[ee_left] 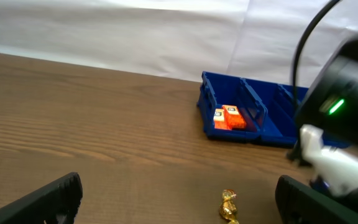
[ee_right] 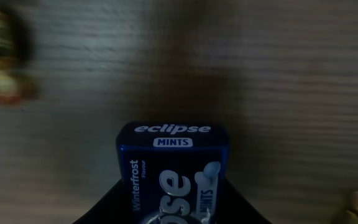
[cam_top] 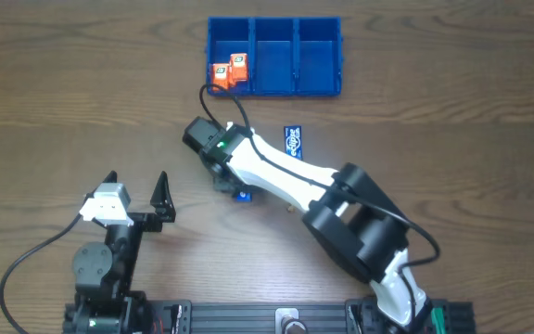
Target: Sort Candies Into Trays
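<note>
Table (cam_top: 452,111): brown wood grain. Tray (cam_top: 274,93): bright blue. Orange candies (cam_top: 230,71): small white labels. Mint tin (ee_right: 173,168): navy with white lettering. Foil candy (ee_left: 229,204): gold. Packet (cam_top: 292,143): navy, white print. My right arm (cam_top: 286,176): white shell, black joints, one green light.

White lettering, w/ one line running down the side, on blue tin (ee_right: 173,168) lid; white logo on blue packet (cam_top: 292,142) nr tray (cam_top: 274,91) front wall; orange packs (cam_top: 232,71) labels too small to read.
</note>
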### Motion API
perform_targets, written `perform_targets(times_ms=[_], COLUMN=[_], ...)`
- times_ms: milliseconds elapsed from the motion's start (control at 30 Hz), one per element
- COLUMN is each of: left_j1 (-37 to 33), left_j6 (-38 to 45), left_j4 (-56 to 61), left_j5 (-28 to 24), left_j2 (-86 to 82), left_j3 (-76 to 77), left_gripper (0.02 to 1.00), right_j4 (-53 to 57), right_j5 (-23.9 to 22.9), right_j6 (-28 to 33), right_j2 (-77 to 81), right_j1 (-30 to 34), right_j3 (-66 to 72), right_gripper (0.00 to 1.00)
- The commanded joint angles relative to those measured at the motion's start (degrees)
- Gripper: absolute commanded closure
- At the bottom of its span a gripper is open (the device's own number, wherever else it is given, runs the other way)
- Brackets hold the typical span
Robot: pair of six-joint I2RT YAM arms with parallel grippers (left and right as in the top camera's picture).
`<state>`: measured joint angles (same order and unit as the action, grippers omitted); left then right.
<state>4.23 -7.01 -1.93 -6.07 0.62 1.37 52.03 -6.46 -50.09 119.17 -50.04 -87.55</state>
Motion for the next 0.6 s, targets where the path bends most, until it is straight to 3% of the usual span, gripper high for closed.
perform_targets(times_ms=[33, 133, 333, 600], left_j1=[-0.20, -0.20, -0.20, -0.20], left_j6=[0.81, 0.81, 0.81, 0.81], left_j4=[-1.95, -1.95, -1.95, -1.95], left_j5=[-0.90, -0.90, -0.87, -0.87], left_j2=[-0.26, -0.26, -0.26, -0.26], left_j3=[-1.09, -1.09, -1.09, -1.09], left_gripper=[0.020, 0.020, 0.020, 0.020], right_j4=[1.51, 6.45, 3.80, -1.16], right_j5=[-6.19, -10.60, -13.09, -10.32], right_j6=[7.10, 11.93, 22.69, 27.67], right_j2=[-12.92, -12.90, -6.03, 11.13], right_j1=[3.78, 8.98, 16.37, 22.29], right_j3=[-2.54, -11.17, -25.29, -40.24], right_gripper=[0.833, 0.833, 0.833, 0.833])
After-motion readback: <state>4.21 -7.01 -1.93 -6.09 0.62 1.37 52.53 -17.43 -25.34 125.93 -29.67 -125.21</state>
